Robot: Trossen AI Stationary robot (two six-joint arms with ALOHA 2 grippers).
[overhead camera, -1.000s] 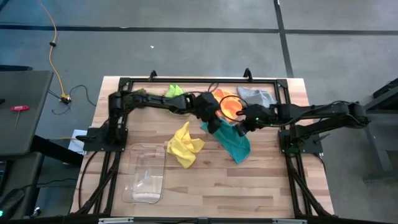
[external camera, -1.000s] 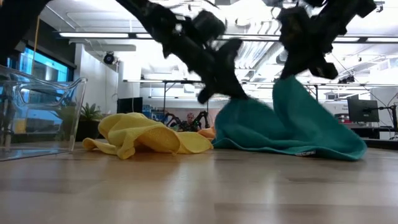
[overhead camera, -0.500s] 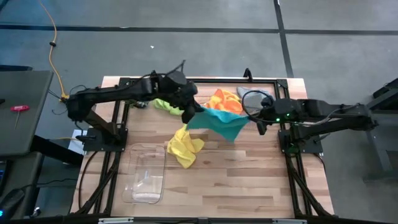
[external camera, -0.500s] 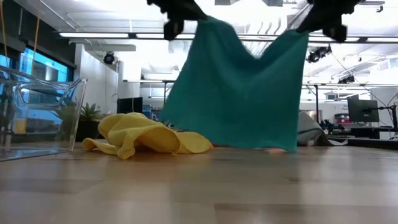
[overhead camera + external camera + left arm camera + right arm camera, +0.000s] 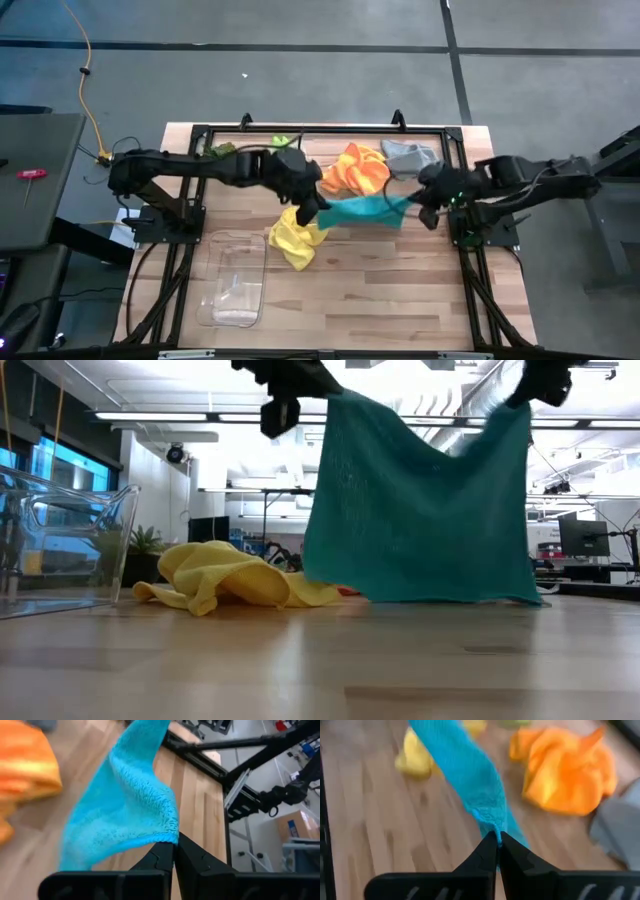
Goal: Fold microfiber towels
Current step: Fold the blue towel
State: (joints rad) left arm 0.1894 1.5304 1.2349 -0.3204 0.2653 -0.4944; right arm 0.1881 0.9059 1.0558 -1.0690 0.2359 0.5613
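Teal towel (image 5: 362,209) now hanging with a sagging top edge between left gripper (image 5: 308,200) and right gripper (image 5: 418,204), each pinched tight on one top corner. Since half second ago: spread wider, hanging above wood, beside yellow towel (image 5: 294,233). Likely ready for lay-down, then fold.

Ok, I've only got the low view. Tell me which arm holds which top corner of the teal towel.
Observer: From above, the left gripper has the corner over the yellow towel; the right gripper has the other corner of the teal towel.
Operator: Confirm both are shut.
Observer: Both wrist views show the fingers closed on a pinch of the towel's edge.
Operator: Report what's behind it.
Observer: An orange towel and a grey towel lie crumpled beyond it.
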